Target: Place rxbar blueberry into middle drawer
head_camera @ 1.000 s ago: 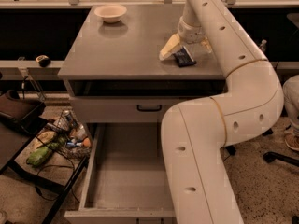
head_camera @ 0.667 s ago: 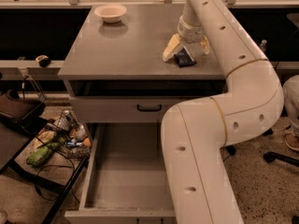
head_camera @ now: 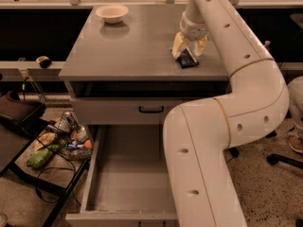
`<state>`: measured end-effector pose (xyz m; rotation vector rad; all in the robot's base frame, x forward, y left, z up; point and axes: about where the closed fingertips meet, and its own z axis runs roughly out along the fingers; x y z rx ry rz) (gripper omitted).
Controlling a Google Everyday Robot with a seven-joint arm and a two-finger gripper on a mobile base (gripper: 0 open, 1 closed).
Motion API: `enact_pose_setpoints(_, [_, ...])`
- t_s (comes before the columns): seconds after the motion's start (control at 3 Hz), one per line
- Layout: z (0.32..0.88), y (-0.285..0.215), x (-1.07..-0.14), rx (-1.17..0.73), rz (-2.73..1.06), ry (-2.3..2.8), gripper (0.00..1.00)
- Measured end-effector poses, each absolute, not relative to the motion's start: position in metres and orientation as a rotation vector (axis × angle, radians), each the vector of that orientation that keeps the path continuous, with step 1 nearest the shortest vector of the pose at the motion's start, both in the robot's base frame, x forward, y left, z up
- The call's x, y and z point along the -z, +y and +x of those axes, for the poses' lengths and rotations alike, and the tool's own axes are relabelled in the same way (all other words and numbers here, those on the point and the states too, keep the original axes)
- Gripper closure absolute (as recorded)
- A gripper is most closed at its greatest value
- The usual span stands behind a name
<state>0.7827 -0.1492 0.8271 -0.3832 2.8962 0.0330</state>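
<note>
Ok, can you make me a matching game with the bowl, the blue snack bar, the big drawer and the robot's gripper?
Things:
1. bowl
2. rxbar blueberry
3. middle drawer
4. gripper

Places or states:
A. pulled out, open
B. right side of the cabinet top
C. directly over the bar
D. back left of the cabinet top

Pairs: 1-D, 2-B, 3-A, 4-C.

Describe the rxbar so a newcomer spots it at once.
Start at the grey cabinet top above the open middle drawer. On its right side, at the tip of the pincer, sits the rxbar blueberry. It is small, flat and dark blue, unlike the pale round bowl at the back left.
</note>
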Motion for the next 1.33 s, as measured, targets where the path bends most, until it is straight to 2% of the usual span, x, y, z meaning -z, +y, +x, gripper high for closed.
enact_pose_setpoints(1.33, [0.7827,-0.1492,-0.8272,-0.033,-0.383,2.896,0.53])
